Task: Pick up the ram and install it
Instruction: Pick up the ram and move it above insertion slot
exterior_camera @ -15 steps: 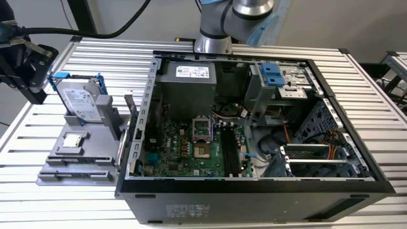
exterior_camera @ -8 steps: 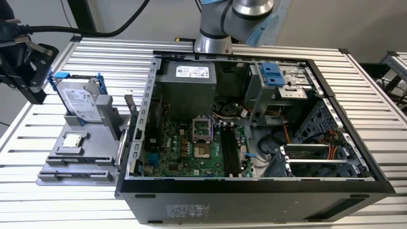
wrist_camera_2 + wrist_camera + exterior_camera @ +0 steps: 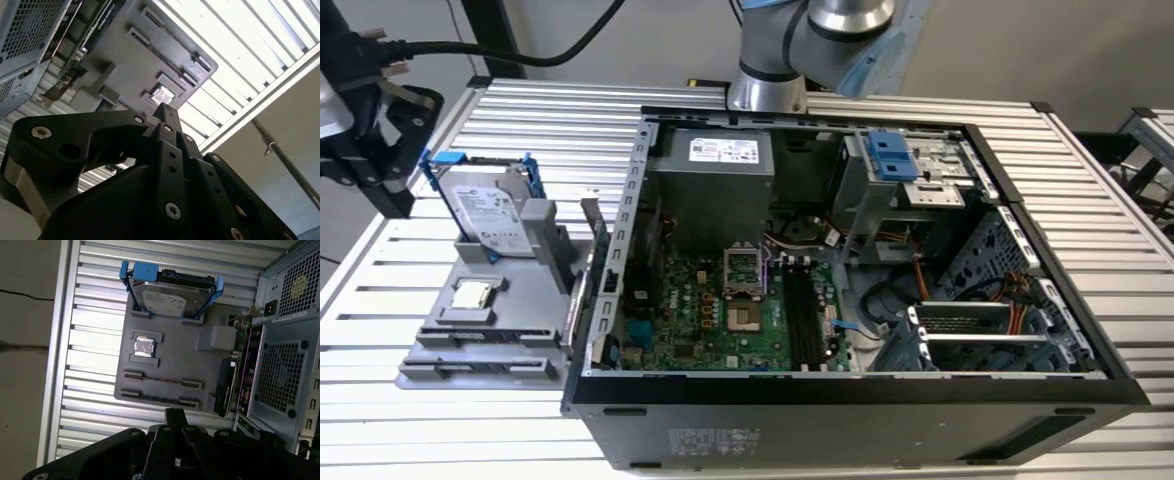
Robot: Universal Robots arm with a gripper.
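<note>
The gripper [image 3: 174,415] has its fingers [image 3: 175,412] pressed together with nothing between them. In both wrist views the black linkages spread to either side and meet at one narrow tip [image 3: 167,114].

In the exterior view its dark body hangs at 10 o'clock from the grey tray [image 3: 514,320], above the slatted table [image 3: 560,110] and apart from everything on the tray.

The ram [image 3: 160,380] is on the tray. In the first wrist view it appears as a thin line seen edge-on, running between two end holders in the row just beside the processor chip [image 3: 144,346]. A darker line runs in the parallel row beyond it, nearer the fingertip, and I cannot tell whether that is a board or a bare groove.

The exterior view places the tray at 9 o'clock from the open computer case [image 3: 854,405]. The hard drive [image 3: 487,210] stands upright in its blue bracket at the tray's 12 o'clock end. The processor chip is mid-tray and the holder rows are at 6 o'clock. An expansion card [image 3: 583,262] stands on edge along the tray's 3 o'clock side, just beside the case wall.

That view also looks into the case. The motherboard [image 3: 707,310] lies flat, with its long dark memory slots [image 3: 803,310] at about 3 o'clock from the processor socket, and the arm [image 3: 781,50] rises at 12 o'clock. The second wrist view looks past the fingertip to the chip, with the tray slanting away behind it.
</note>
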